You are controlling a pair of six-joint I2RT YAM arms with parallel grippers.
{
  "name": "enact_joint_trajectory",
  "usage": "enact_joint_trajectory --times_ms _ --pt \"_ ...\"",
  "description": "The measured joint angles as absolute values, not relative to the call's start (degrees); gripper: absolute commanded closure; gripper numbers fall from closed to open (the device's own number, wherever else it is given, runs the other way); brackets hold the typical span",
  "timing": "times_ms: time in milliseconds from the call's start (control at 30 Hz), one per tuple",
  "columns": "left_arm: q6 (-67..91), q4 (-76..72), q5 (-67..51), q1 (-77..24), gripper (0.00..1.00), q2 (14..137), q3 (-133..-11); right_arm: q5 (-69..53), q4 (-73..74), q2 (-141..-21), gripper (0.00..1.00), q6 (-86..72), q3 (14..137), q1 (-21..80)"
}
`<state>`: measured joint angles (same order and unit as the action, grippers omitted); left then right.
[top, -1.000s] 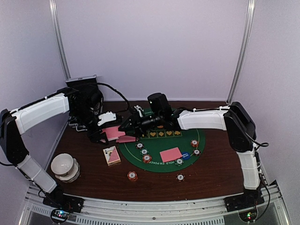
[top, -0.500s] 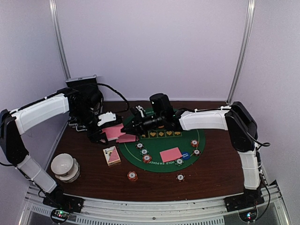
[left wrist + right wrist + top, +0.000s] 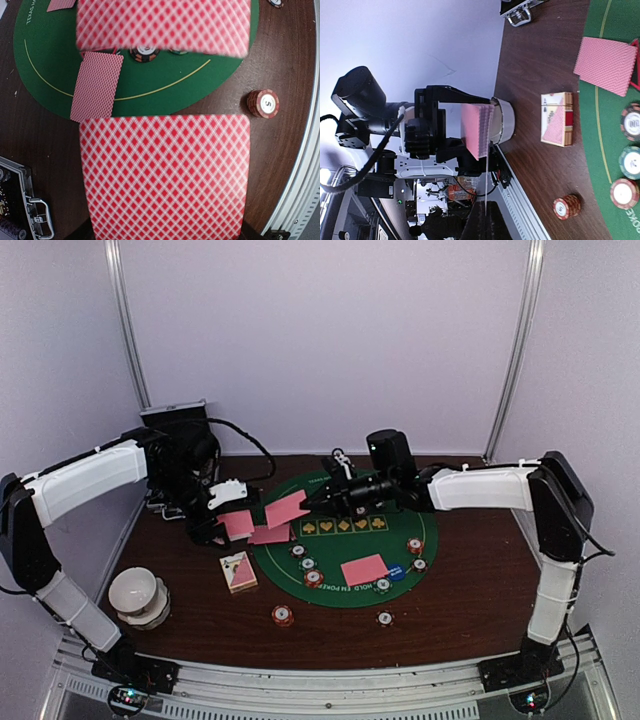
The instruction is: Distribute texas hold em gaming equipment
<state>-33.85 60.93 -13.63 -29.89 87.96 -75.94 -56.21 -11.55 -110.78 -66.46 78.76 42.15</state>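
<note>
My left gripper point(image 3: 218, 523) is shut on a deck of pink-backed cards point(image 3: 238, 524), which fills the near part of the left wrist view point(image 3: 165, 175) and hides the fingers. My right gripper point(image 3: 320, 498) is shut on a single card point(image 3: 287, 509), held in the air just right of the deck. The right wrist view shows this card edge-on point(image 3: 485, 195). Two cards point(image 3: 268, 536) lie at the left edge of the green mat point(image 3: 345, 540), and another card point(image 3: 364, 569) lies near its front. Striped chips point(image 3: 308, 564) and a blue button point(image 3: 397, 571) sit on the mat.
A card box point(image 3: 238, 571) lies on the table left of the mat, with a white bowl point(image 3: 138, 595) at front left. The black case point(image 3: 183, 440) stands at the back left. Loose chips point(image 3: 283, 616) lie in front of the mat.
My right gripper has shut on one card from the deck and drawn it to the right, away from the left gripper. The left arm has stayed where it was.
</note>
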Motion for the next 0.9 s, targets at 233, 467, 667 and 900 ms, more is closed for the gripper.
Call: enact_joint_trajectory --times_ms 233,467,667,900 --pt "-33.8 60.9 -13.7 -29.9 1.0 87.9 -75.7 -56.5 -1.6 -103.0 1.0 -57.5 68.3 35.5" --pt "-33.8 60.9 -13.7 -29.9 1.0 87.9 -75.7 -53.6 13.6 -101.6 1.0 -45.0 63.2 31.7" --pt "-33.8 60.9 -13.7 -29.9 1.0 87.9 -75.7 -50.3 20.5 -101.6 1.0 -38.8 61.5 30.7" --pt "-33.8 60.9 -13.7 -29.9 1.0 87.9 -75.7 -46.0 24.5 -102.6 1.0 -34.2 61.9 30.4"
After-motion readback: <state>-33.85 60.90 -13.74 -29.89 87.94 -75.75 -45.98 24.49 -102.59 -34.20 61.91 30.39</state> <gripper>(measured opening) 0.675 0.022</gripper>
